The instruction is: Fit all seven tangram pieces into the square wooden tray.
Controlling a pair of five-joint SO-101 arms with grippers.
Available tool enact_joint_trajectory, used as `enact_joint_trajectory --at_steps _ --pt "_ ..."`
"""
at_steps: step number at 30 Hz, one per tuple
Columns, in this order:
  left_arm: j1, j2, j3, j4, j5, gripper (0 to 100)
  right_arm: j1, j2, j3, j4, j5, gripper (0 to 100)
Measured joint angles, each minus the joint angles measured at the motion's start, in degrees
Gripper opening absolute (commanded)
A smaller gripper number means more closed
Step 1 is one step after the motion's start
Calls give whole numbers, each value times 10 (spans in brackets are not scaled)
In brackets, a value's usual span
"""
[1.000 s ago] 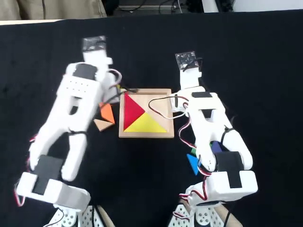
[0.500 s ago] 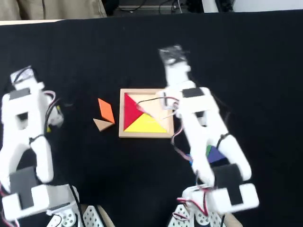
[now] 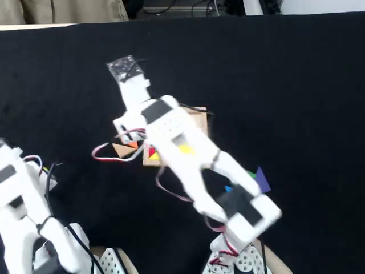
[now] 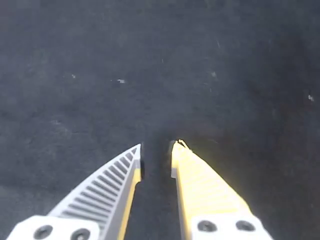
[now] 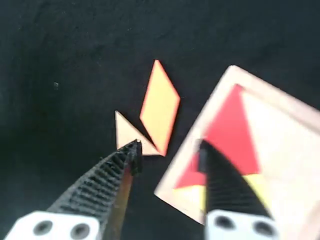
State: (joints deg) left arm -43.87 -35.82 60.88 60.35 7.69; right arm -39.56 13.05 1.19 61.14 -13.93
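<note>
Wooden tray (image 5: pixel 287 150) on the right side of the right wrist view, and mid-frame in the high view, half under the right arm (image 3: pixel 182 148). Holds two pieces so far: red triangle (image 5: pixel 230 125) and yellow triangle (image 5: pixel 187 193), edge to edge, bare wood beside them. Leaves five out on the black cloth (image 3: pixel 296 68), by the look of it. Orange parallelogram (image 5: pixel 160 107) and tan triangle (image 5: pixel 127 135), touching or nearly so, just left of the tray. Purple piece (image 3: pixel 261 180), plus slivers of a green piece (image 3: pixel 251 173) and a blue piece (image 3: pixel 228 187), close together at lower right near the arm's base. Right gripper (image 5: pixel 170 150) hanging over the tan triangle and the tray's near corner, fingers wide apart, gripping nothing. Left gripper (image 4: pixel 156 150) over bare cloth, fingers a sliver apart, empty too. Two of seven in, so early going; next up, probably that tan triangle.
</note>
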Motion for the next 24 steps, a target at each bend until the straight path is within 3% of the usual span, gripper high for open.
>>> enact_joint_trajectory --at_steps 7,24 --pt "-10 -67 86 -97 0 116 -6 231 -215 55 -88 257" --pt "-10 -70 92 -104 -1 116 -34 594 -795 309 -92 191"
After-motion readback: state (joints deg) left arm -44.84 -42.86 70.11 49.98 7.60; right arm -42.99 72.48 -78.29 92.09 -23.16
